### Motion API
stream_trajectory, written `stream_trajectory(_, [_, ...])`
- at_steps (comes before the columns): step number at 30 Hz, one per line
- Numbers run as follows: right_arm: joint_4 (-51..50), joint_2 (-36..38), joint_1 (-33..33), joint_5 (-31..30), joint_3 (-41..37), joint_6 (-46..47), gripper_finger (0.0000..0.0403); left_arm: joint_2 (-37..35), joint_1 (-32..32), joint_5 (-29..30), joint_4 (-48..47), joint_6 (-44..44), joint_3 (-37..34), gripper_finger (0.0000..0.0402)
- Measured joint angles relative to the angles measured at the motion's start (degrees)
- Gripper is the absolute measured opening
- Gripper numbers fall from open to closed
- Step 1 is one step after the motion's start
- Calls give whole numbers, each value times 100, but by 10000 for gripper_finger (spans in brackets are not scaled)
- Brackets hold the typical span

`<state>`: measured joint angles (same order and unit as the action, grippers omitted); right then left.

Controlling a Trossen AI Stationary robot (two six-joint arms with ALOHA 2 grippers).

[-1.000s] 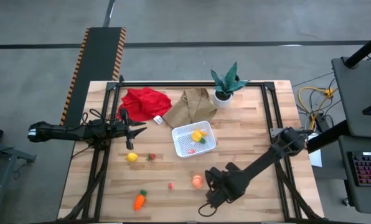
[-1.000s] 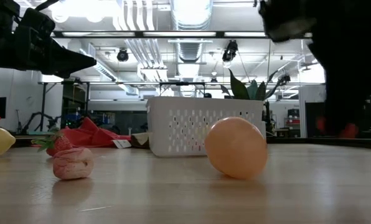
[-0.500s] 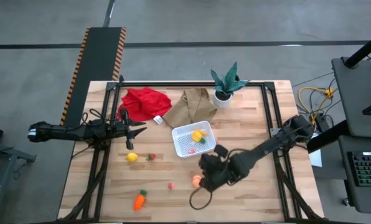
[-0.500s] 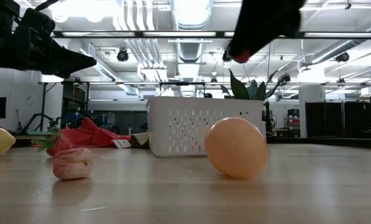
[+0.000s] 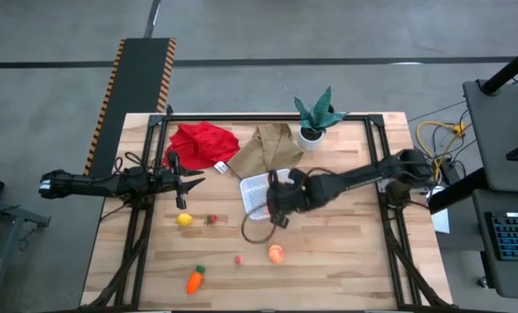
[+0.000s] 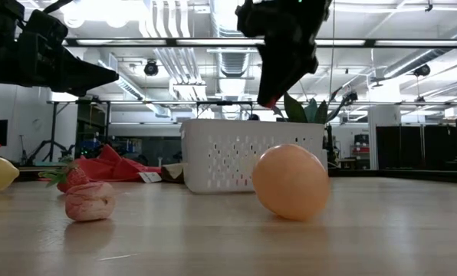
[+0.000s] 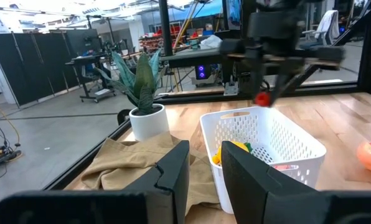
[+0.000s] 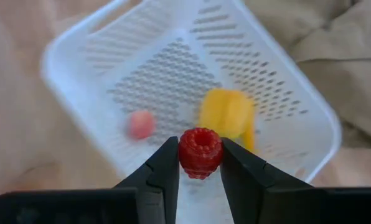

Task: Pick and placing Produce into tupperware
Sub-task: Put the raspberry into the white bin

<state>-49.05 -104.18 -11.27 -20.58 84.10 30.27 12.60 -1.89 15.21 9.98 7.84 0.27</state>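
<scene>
Since a second ago the right arm has swung from the near edge of the wooden worktop (image 5: 346, 252) across to the white perforated plastic tupperware (image 5: 252, 193), and the right tool (image 8: 200, 163) now hangs above its open top. Its two dark fingers are clamped on a small red bumpy raspberry (image 8: 200, 152). Below it, inside the tupperware, lie a yellow pepper (image 8: 229, 113) and a small pink berry (image 8: 140, 123).

The left tool (image 7: 204, 177) waits over the worktop's left side, pointing toward the tupperware, fingers close together with nothing between them.

Still out on the worktop are the round peach-orange fruit (image 5: 276, 253), the yellow lemon (image 5: 184, 220), the orange carrot with green top (image 5: 195, 279), a red strawberry (image 5: 212, 219) and a pink berry (image 5: 239, 258).

The risk I see: the raspberry is small and light, so released from this height it could bounce off the pepper and hop over the low wall, or stick to one finger as they part. The tool also seems nearer one wall than the centre, which leaves little margin.
</scene>
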Motion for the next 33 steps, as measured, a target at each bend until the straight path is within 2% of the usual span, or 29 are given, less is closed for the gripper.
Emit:
stream_trajectory(6, [3, -7, 531, 161, -6, -471, 93, 0, 0, 1, 0, -2, 0, 80])
stream_trajectory(14, [11, -11, 992, 411, -216, -643, 93, 11, 0, -1, -1, -2, 0, 80])
stream_trajectory(33, [771, -17, 1198, 458, -934, -780, 93, 8, 0, -1, -1, -2, 0, 80])
